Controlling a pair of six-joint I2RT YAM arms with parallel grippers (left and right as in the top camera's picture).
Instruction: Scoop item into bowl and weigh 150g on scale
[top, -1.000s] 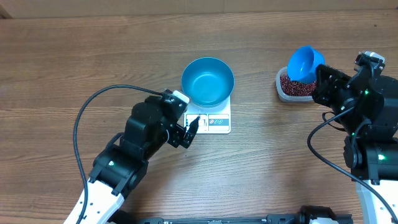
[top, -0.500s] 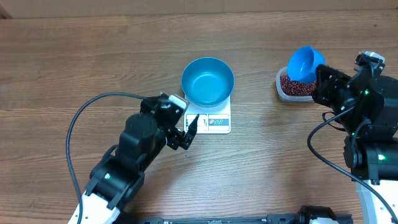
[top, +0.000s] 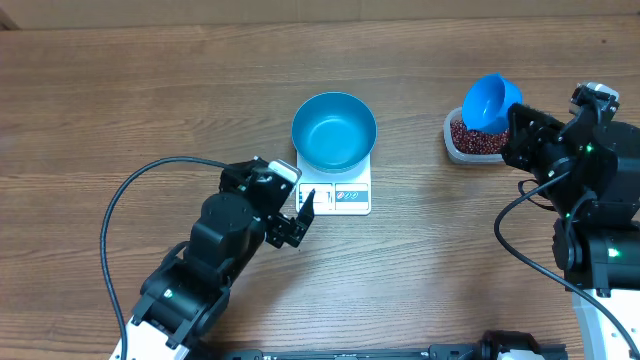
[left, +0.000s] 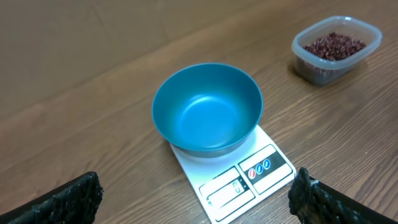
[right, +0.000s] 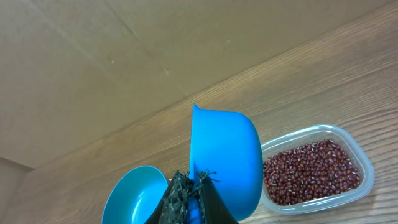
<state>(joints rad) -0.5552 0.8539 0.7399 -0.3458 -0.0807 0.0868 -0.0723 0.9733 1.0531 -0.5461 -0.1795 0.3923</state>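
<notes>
Logged left tool (top: 303, 213) backed slightly off front edge of scale (top: 351, 196), spread wide, empty. Found bowl (top: 334, 131) on scale, unfilled. Saw right tool (right: 189, 200) unmoved, far right of scale, pinching scoop (top: 489, 100) over beans (top: 478, 141). Judged 0 scoops delivered.

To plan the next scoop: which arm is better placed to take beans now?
Right. The right claw is shut on the blue scoop, close to the tub of beans. The left claw is open and empty, near the scale.
</notes>
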